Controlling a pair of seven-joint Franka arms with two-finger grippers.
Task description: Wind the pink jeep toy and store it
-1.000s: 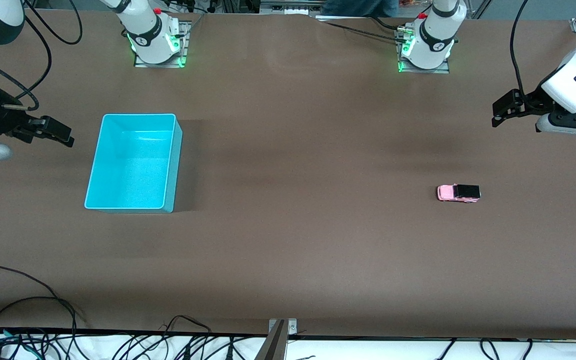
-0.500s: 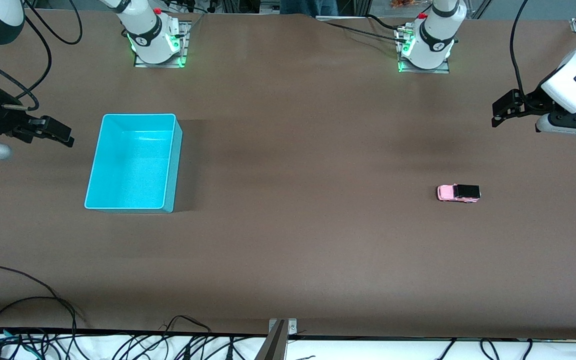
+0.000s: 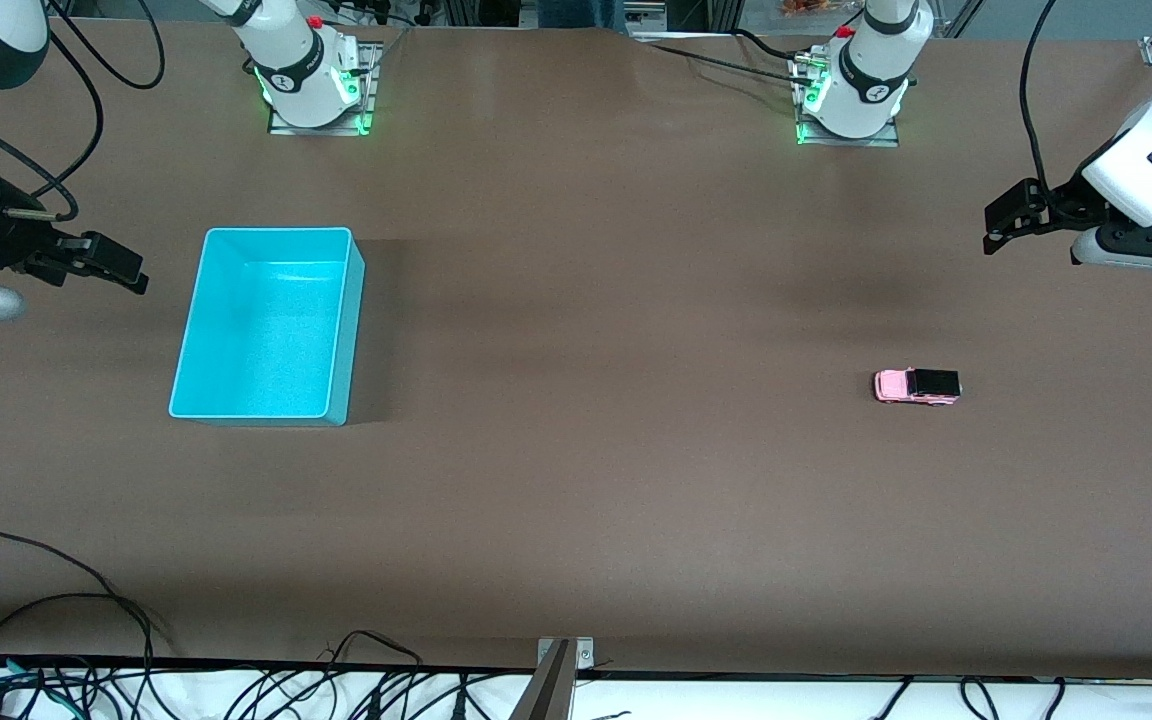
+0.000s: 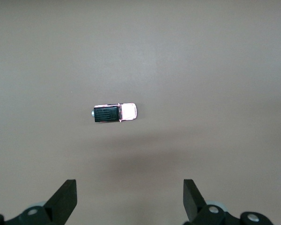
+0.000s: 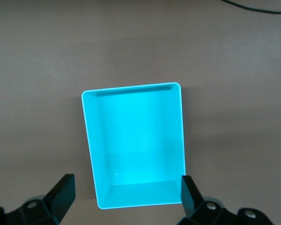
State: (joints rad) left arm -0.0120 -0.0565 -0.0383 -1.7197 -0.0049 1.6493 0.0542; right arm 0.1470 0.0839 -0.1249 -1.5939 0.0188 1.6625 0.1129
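Nothing moves: both arms wait, the task not yet begun.

Over the last second the jeep (image 3: pixel 917 386) stays put on the bare table (image 3: pixel 596 480) toward the left arm's end, well apart from the empty bin (image 3: pixel 267 325). The left gripper (image 4: pixel 130 199) still hangs high, spread wide and holding nothing; the right gripper (image 5: pixel 124 194), equally wide and empty, hangs by the bin. Winding and storing both remain.

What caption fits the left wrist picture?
Left gripper, jaws open, hovers above the pink jeep toy on the table.
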